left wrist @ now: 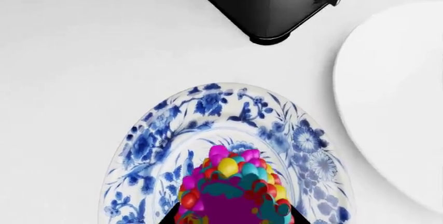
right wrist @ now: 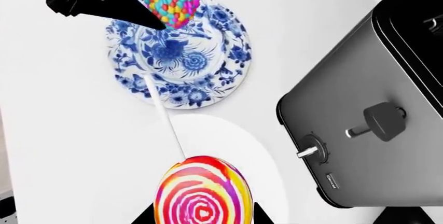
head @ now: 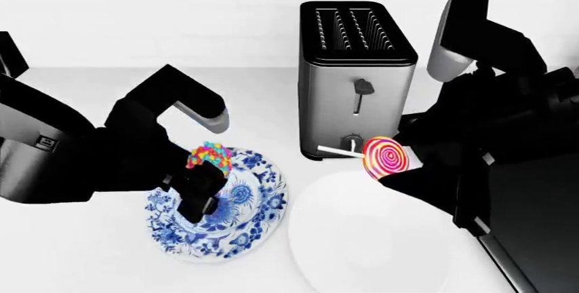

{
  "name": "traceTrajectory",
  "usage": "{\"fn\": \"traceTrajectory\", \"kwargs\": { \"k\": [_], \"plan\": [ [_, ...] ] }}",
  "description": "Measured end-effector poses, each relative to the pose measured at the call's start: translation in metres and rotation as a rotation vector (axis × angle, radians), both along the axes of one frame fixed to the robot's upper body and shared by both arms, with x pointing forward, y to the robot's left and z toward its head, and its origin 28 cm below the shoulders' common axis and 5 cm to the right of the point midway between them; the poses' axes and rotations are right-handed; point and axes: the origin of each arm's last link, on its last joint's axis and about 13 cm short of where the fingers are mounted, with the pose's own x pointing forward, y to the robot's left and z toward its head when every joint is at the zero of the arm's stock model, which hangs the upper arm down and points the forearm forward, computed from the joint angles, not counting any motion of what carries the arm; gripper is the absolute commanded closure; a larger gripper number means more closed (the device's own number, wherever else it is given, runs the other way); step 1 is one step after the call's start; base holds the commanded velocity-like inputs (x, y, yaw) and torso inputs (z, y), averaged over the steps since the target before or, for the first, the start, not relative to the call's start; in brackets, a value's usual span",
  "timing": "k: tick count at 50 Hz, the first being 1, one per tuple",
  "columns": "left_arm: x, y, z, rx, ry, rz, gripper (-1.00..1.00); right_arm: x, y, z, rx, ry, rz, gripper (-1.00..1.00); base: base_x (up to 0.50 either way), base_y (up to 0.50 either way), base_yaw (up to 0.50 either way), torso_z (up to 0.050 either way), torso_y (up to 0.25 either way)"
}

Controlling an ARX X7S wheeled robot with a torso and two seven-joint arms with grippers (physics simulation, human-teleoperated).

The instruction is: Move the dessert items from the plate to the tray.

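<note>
Left claw (head: 205, 171): closed on the candy ball (head: 209, 155), jaws at its lower sides. Ball appears raised just clear of the blue plate (head: 257, 218); actual clearance cannot be confirmed.

Right claw (head: 387, 171): closed on the lollipop (head: 386, 157), gripping the lower edge of the swirl disc. In the right wrist view the dark finger ends sit at either side of the disc base.

Lollipop axis: stick (head: 337, 150) runs from the disc toward the toaster (head: 357, 76) in the head view; in the right wrist view it points out toward the blue plate. Disc stands roughly upright, face to the head camera.

Lollipop position: held above the far edge of the white plate (head: 362, 239), just in front of the toaster.

Tray (head: 533, 225): only a dark slab at the robot's right edge of the head view, largely hidden by the right arm. Rim not readable.

Governing relation: tray lies to the right of both claws. Right claw is much the nearer; left claw is well apart from it, with the white plate and right arm between.

Assessment: both sweets in hand, neither delivered. Lollipop looks the easier first drop.

Risk: the stick projects sideways toward the toaster and may catch on a swing; the left arm's crossing would crowd the right arm.
</note>
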Motion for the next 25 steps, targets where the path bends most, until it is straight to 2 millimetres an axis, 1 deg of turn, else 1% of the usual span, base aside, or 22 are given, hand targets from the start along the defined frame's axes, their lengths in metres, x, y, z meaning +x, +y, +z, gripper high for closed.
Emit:
{"fn": "traceTrajectory", "kwargs": {
  "k": [6, 10, 16, 20, 25],
  "plan": [
    [-0.006, 0.004, 0.016, -0.02, -0.091, 0.038, 1.0, -0.002, -0.001, 0.002, 0.01, -0.023, -0.011, 1.0, 0.0, 0.0, 0.0, 0.0, 0.0],
    [-0.011, 0.007, 0.024, -0.028, -0.145, 0.066, 1.0, -0.003, -0.002, 0.004, 0.023, -0.044, -0.022, 1.0, -0.24, 0.0, 0.0, 0.0, 0.0],
    [-0.017, 0.011, 0.031, -0.036, -0.206, 0.099, 1.0, -0.004, -0.003, 0.006, 0.043, -0.073, -0.039, 1.0, -0.38, -0.03, 0.0, 0.0, 0.0],
    [-0.018, 0.013, 0.032, -0.043, -0.234, 0.116, 1.0, -0.005, -0.004, 0.007, 0.055, -0.087, -0.048, 1.0, -0.26, -0.28, 0.0, 0.0, 0.0],
    [-0.019, 0.015, 0.033, -0.05, -0.256, 0.129, 1.0, -0.005, -0.005, 0.007, 0.066, -0.101, -0.059, 1.0, -0.04, -0.48, 0.0, 0.0, 0.0]
  ]
}}
